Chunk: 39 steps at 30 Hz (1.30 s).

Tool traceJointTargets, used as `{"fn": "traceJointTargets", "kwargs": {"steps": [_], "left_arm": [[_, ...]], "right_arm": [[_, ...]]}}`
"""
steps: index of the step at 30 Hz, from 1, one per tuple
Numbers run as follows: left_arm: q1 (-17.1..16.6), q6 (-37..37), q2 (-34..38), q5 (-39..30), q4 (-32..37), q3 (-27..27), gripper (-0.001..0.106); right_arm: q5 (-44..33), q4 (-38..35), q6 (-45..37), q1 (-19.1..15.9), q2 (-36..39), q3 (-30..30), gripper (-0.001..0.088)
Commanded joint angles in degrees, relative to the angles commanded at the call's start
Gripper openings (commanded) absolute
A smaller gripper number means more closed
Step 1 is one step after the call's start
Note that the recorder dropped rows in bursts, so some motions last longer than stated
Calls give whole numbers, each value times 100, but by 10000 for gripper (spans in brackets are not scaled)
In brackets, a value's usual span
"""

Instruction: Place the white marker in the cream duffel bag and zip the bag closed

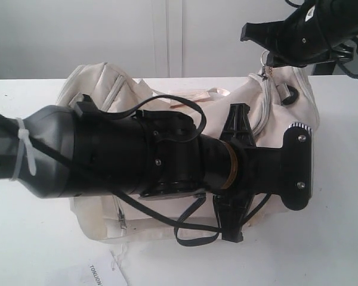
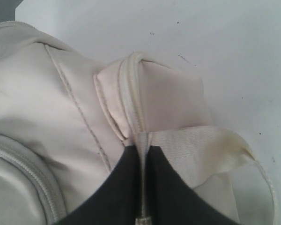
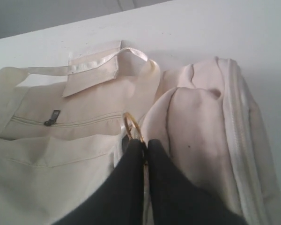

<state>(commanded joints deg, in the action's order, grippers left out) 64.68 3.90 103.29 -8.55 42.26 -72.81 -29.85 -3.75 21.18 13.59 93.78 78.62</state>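
Observation:
The cream duffel bag (image 1: 113, 83) lies on the white table, largely covered in the exterior view by my left arm (image 1: 137, 155) stretched across it. In the left wrist view my left gripper (image 2: 143, 149) is shut on a narrow strip of the bag's end tab (image 2: 136, 93), with the webbing strap (image 2: 201, 145) beside it. At the bag's far right end, my right gripper (image 3: 144, 143) is shut on the gold ring pull (image 3: 129, 123); the right arm (image 1: 310, 27) hangs over that end. The white marker is out of view.
A white printed paper tag (image 1: 101, 273) lies on the table (image 1: 334, 238) in front of the bag. A black cable (image 1: 194, 235) loops from the left arm over the bag's front edge. A side-pocket zip (image 3: 52, 117) shows on the bag's flank.

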Motion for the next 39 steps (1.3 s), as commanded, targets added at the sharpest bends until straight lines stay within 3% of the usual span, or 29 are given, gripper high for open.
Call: {"fn": "traceJointTargets", "kwargs": {"steps": [3,6,9,12,26,29,34,39], "left_arm": [[0,-12,0,0,0,0,0],[0,-12,0,0,0,0,0],[0,-35,0,0,0,0,0],[0,-48,0,0,0,0,0],[0,-72,0,0,0,0,5],[0,-72,0,0,0,0,100],[0,-72,0,0,0,0,378],[0,-72,0,0,0,0,509]], "right_arm": [[-12,-668,-458,0,0,0,0],[-119,-825,-597,0,21,0,39],[-349,-825,-600,0,77,0,223],[-445,-869,-600,0,64,0,348],[-688,-885,-600,0,-238,9,357],[-764,-808,-600,0,-302,9,357],[-815,-781,-600,0,-375,9,357],[-840,-781,-600,0,-387,9,357]]}}
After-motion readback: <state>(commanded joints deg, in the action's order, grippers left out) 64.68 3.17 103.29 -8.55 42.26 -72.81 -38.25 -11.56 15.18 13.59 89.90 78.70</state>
